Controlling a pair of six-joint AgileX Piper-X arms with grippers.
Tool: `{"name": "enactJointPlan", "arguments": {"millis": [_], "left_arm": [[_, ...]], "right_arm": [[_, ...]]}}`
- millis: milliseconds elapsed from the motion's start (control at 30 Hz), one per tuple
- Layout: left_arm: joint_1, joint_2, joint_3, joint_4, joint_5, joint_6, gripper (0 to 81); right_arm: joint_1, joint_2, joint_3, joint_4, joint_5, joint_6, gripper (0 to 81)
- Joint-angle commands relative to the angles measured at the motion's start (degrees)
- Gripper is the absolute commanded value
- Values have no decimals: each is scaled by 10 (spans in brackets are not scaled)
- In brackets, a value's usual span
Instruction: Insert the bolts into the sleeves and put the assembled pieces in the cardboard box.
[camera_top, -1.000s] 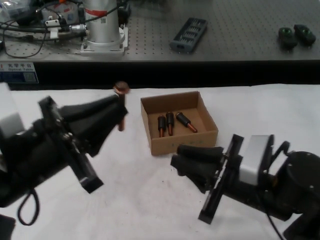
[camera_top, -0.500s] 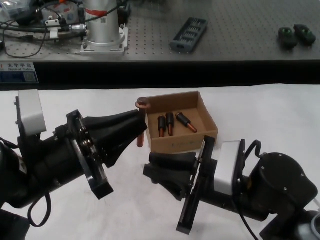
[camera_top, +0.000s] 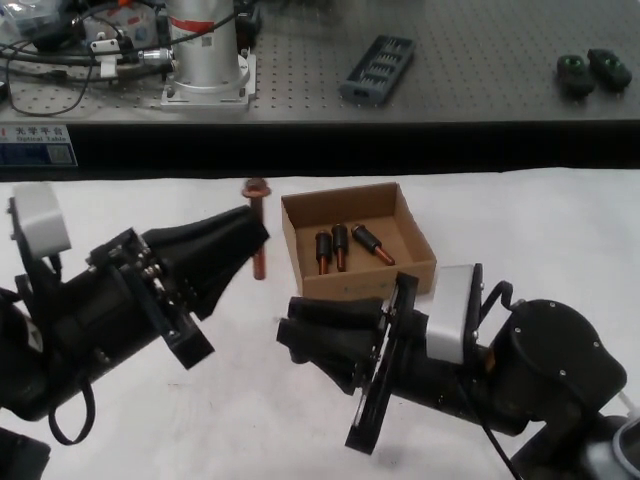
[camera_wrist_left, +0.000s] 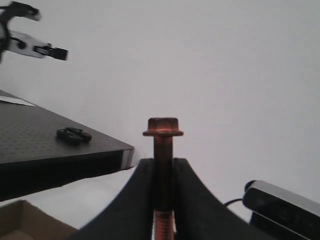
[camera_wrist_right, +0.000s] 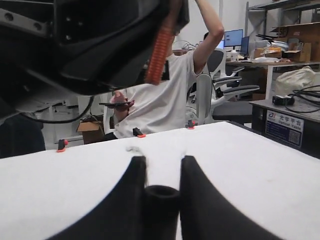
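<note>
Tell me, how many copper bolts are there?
4 bolts: one upright in the left fingers, three sleeved, side by side in the cardboard box. More may be hidden.

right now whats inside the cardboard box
Three pieces, each black at one end and copper at the other, lie side by side on the floor of the cardboard box. Its near wall hides the front strip of the floor, so anything there can't be seen.

The left gripper (camera_top: 256, 228) swung the bolt (camera_top: 258, 255) in against the box (camera_top: 370, 283), then drew it back clear of the wall. The right gripper (camera_top: 285, 335), with the sleeve (camera_wrist_right: 161, 196), slid left across the bench and ended near the bolt's lower end.
</note>
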Motion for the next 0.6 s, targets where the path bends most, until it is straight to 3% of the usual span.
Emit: {"name": "enactJointPlan", "arguments": {"millis": [0,100,167,367,567], "left_arm": [[7,-18,8,-14,-65,35,6],[7,-24,8,-14,-96,96,6],[7,-24,8,-14,-99,98,6],[7,-24,8,-14,-99,99,6],[7,-24,8,-14,-99,99,6]], "right_arm": [[-15,-16,0,-13,64,105,66],[-34,-31,0,59,63,245,66],[-36,-51,0,163,52,247,66],[-36,-141,-23,442,85,159,66],[-36,-203,-119,823,170,27,66]]}}
